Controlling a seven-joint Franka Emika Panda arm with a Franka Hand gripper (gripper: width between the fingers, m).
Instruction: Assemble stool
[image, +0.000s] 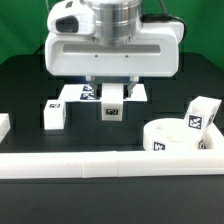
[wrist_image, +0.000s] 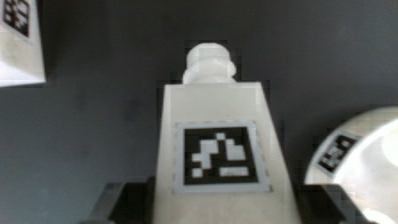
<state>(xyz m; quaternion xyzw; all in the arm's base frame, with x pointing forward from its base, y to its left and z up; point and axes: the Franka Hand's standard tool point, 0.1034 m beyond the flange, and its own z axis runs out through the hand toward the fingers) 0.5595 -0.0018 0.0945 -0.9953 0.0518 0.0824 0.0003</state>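
gripper (image: 112, 93) clamps 1 leg (image: 112, 107) over the black table (image: 30, 140); green wall (image: 206, 40) behind.

Words, numbers, brands: none readable in either view.
Gripped leg (image: 112, 104): black-and-white square tag, blocky pattern only, clearest in the wrist view (wrist_image: 217, 130).
Seat (image: 180, 141): square tag on the rim, pattern only.
Leg at the exterior view's right (image: 203, 115): square tag, no letters.
Leg at the exterior view's left (image: 54, 113): small tag, blurred.
Marker board (image: 84, 93): tags partly hidden.
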